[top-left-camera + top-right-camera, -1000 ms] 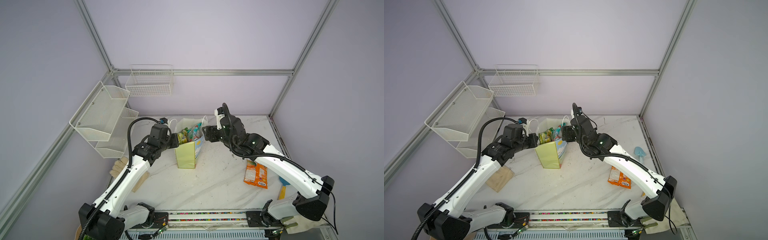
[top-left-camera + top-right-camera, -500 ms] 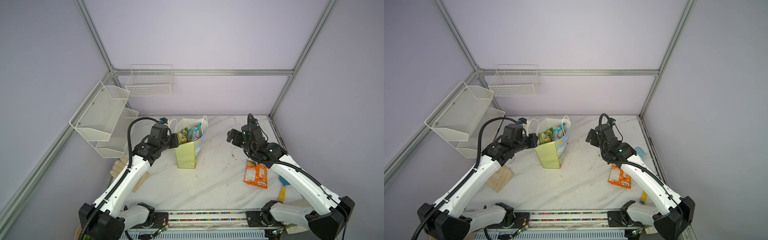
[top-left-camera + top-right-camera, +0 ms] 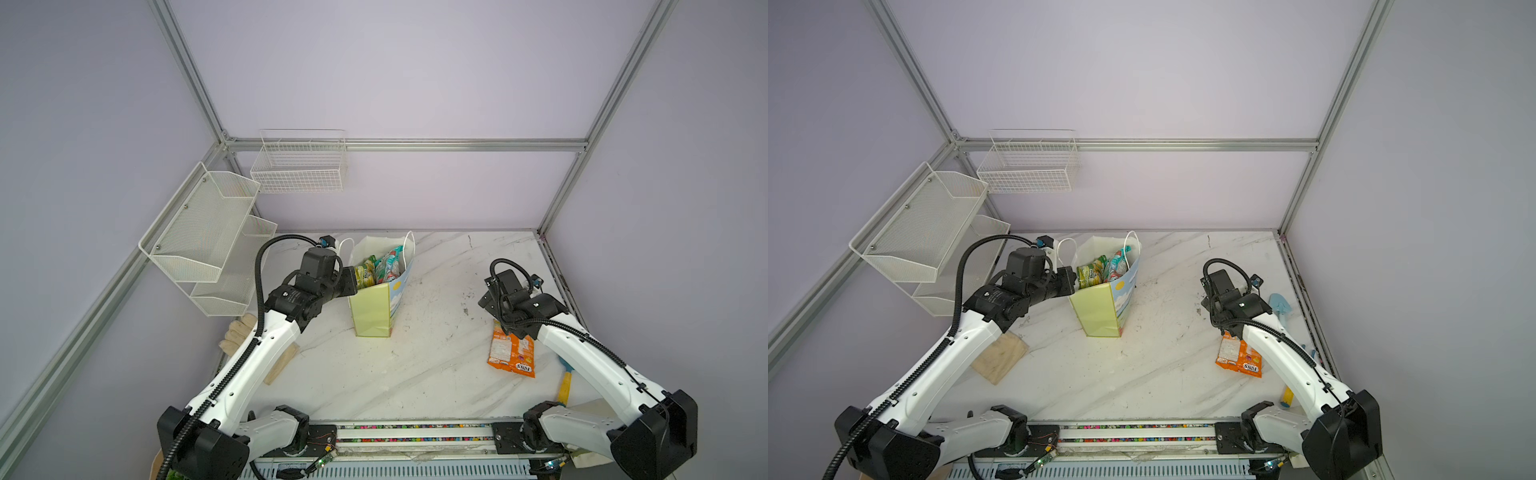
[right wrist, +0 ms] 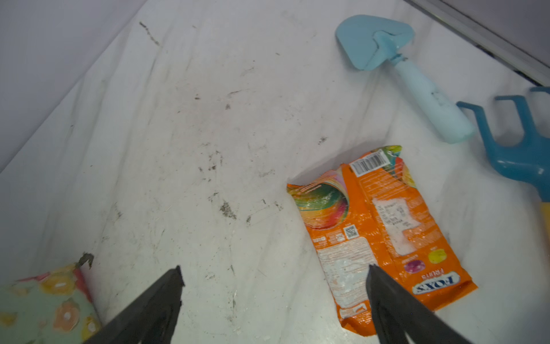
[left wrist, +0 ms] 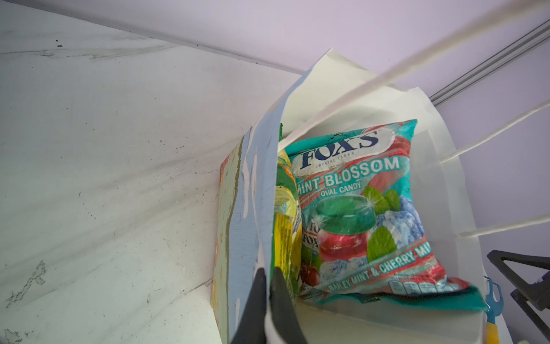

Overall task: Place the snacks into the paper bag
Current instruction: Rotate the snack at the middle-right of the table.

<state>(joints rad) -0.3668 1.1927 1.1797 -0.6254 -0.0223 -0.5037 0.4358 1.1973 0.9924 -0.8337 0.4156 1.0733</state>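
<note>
Fingers: left gripper point(image 5: 268, 272) clamped on paper bag point(image 5: 440, 184) wall; right gripper point(image 4: 273, 268) spread wide, empty, near orange packet point(image 4: 387, 232).

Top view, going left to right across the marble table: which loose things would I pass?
Flat beige work glove → tall paper gift bag with blue sky print → flat orange candy packet → light blue toy shovel.

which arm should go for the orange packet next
Right. The right end effector, open, hangs beside the orange packet; the left end effector is shut on the paper bag wall.
</note>
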